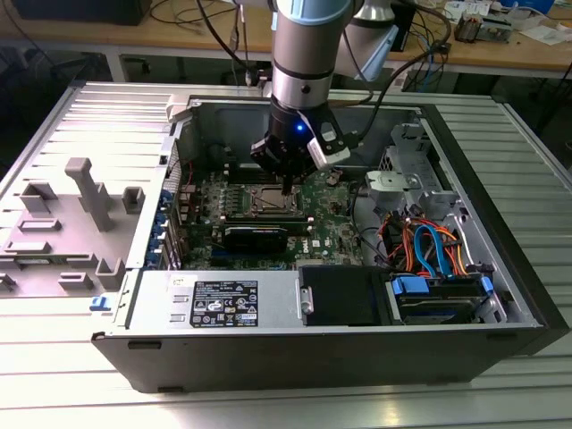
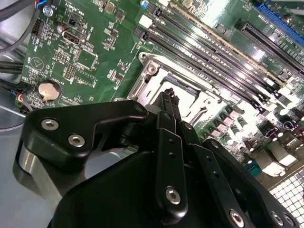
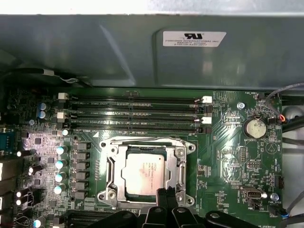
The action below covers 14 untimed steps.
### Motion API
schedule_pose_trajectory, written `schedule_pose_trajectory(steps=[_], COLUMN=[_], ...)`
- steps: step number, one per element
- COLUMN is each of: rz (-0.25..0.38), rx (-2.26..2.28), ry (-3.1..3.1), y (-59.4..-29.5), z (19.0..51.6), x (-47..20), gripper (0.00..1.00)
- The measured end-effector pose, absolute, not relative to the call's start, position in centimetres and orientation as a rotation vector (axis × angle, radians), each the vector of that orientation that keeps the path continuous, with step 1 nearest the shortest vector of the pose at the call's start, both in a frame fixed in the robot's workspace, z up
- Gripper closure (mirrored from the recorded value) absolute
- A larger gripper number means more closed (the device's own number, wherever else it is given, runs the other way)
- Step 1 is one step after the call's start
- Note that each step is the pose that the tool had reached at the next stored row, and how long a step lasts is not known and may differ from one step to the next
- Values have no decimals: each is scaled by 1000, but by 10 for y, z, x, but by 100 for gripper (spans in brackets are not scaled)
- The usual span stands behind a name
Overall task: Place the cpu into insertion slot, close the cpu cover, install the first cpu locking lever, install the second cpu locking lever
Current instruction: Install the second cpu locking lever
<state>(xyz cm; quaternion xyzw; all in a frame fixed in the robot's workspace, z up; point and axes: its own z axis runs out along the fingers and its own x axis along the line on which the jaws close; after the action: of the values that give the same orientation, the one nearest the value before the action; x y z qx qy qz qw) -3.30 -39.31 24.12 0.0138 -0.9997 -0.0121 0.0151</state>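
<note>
**A:** Here's the gripper (image 1: 288, 183), down inside the open computer case (image 1: 500, 268), right over the insertion slot (image 1: 270, 202) on the green motherboard (image 1: 313, 234). The arm drops nearly straight from above, wrist vertical, so the fingertips come at the socket squarely rather than at a slant.

**B:** And look at the first wrist view: the cpu (image 3: 145, 173) sits flat in the slot, grey top up, edges square to the socket. I'd call that step done.

**A:** Agreed. The cpu cover (image 3: 147, 151) lies around the chip as a silver frame, its cut-out showing the metal lid. It looks lowered over the chip, though whether it is fully pressed home I can't judge.

**B:** What about the claw itself?

**A:** Fingers (image 2: 167, 107) drawn together into a narrow point, nothing between them that I can see. In the first wrist view the tips (image 3: 166, 194) sit at the socket's edge nearest the camera, touching or just above the frame. I can't tell which.

**B:** That pinched-together shape makes sense: a thin tip for nudging the cover or a slim lever rod, not for carrying anything.

**A:** My read too. The memory slots (image 3: 133, 114) lie beyond the socket, well clear of the fingers, and the coin battery (image 3: 254, 127) sits off to one side.

**B:** Levers?

**A:** Thin rods along the frame, state unclear.
</note>
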Motion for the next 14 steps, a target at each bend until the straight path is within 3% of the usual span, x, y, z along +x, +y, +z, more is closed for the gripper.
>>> schedule_pose_trajectory(steps=[14], rz=[-38], rx=[43], ry=[-3111], y=[-397], z=[249], x=[-33], gripper=[89])
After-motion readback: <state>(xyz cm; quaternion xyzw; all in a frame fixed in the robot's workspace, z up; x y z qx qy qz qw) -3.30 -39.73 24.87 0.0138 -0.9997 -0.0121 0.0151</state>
